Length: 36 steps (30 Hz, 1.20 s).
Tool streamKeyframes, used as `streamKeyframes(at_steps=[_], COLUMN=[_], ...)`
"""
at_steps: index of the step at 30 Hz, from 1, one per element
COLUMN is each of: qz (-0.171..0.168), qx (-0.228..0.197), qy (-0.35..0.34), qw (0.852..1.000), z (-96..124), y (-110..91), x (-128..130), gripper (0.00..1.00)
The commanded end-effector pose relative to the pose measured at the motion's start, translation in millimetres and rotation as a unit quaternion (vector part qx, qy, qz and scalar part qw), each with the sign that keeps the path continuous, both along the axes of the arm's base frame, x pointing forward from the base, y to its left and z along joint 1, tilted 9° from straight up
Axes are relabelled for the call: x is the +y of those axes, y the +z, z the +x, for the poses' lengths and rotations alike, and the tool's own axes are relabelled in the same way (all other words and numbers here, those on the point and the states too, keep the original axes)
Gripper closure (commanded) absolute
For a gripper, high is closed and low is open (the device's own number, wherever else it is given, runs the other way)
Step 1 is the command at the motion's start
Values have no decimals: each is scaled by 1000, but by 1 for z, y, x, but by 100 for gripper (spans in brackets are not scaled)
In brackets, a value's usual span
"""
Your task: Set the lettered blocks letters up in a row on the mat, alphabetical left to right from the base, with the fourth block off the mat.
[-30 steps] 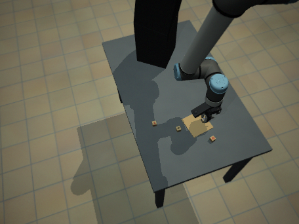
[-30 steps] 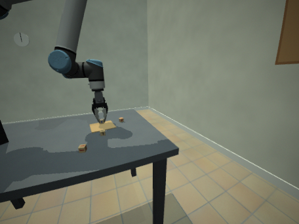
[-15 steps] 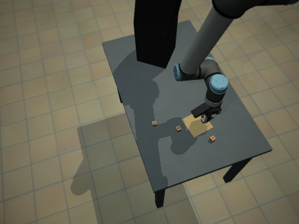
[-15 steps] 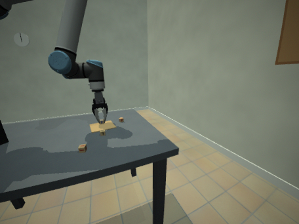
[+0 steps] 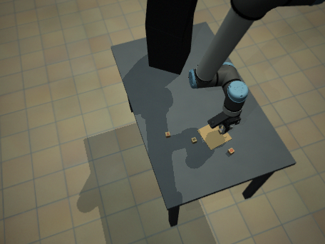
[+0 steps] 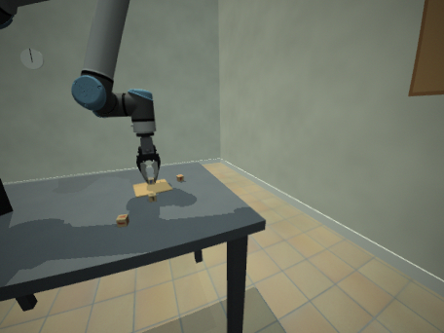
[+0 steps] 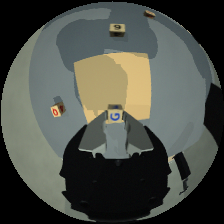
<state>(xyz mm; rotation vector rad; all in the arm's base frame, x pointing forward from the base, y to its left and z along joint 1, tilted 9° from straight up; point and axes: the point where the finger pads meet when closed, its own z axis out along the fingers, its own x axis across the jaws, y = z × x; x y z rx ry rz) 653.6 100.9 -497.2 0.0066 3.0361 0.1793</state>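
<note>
Now | gripper [image 7: 114,120] clenched on G block [image 7: 115,115], poised over tan mat [image 7: 95,85] near its edge | 9 block [image 7: 117,29] on grey table [image 5: 221,171] beyond mat | red-marked block [image 7: 56,110] off mat to one side | fourth block [image 5: 167,134] well apart, face unreadable

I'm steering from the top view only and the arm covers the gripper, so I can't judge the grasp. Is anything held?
Observer: Yes, the gripper is shut on a block showing a blue G, by the wrist view.
Operator: Is it over the mat?
Observer: The exterior view shows the gripper just above the mat.
Operator: Any block on the mat?
Observer: In the wrist view the mat's visible part holds none; a block marked 9 sits beyond its far edge.
</note>
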Motion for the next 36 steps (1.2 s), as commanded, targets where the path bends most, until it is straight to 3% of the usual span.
streamKeyframes(at_steps=[1,18,25,36], qz=[0,0,0,0], qx=[0,0,0,0], qy=[0,0,0,0], qw=[1000,1000,1000,1000], z=[1,1,1,1], y=[1,1,1,1], x=[0,0,0,0], gripper=[95,95,83,75])
